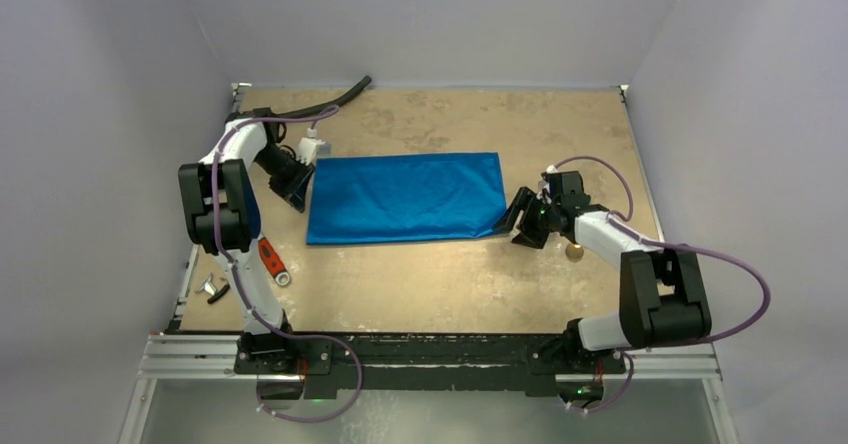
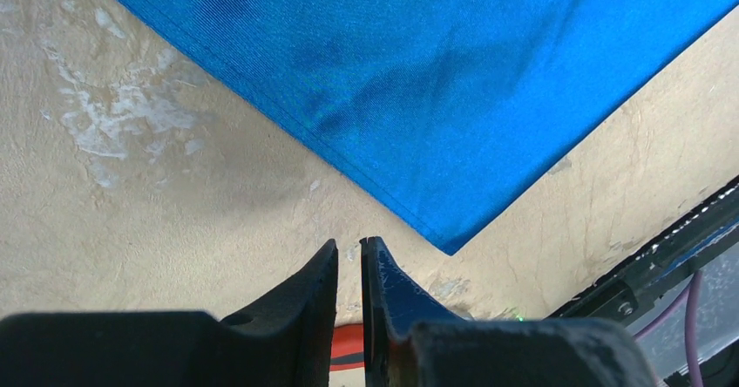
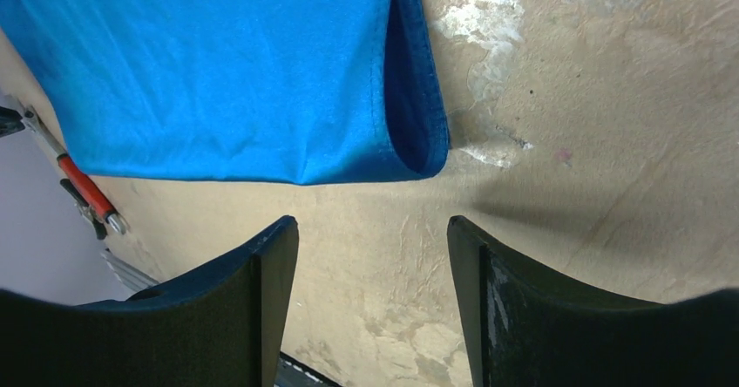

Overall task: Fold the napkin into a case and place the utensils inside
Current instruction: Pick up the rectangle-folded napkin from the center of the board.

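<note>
Closest to your left wrist lens, the left end effector (image 2: 349,246) has its two black fingers parted by only a thin slit. Bare table (image 2: 131,213) shows through the slit and nothing is pinched. Just past the tips, at 1 o'clock, one corner of the napkin (image 2: 418,82) points back at you, near but not touching. A sliver of the wrench (image 2: 346,348), its red handle, peeks out between the fingers at 6 o'clock.

In your right wrist view, the right end effector (image 3: 373,221) is spread wide and empty. At 12 o'clock, just ahead of the gap, sits the napkin's rounded fold corner, two layers showing, clear of both fingers.

From overhead, the napkin lies flat as a wide blue rectangle mid-table, its long sides running 9 to 3 o'clock. Your left end effector is by its 9 o'clock edge, and your right one is just off its 4 o'clock corner. The spoon (image 1: 574,252) shows only its gold bowl, against the right forearm. The wrench lies at 7 o'clock from the napkin, beside the left arm. A black hose (image 1: 330,101) curves along the far edge at 11 o'clock.
</note>
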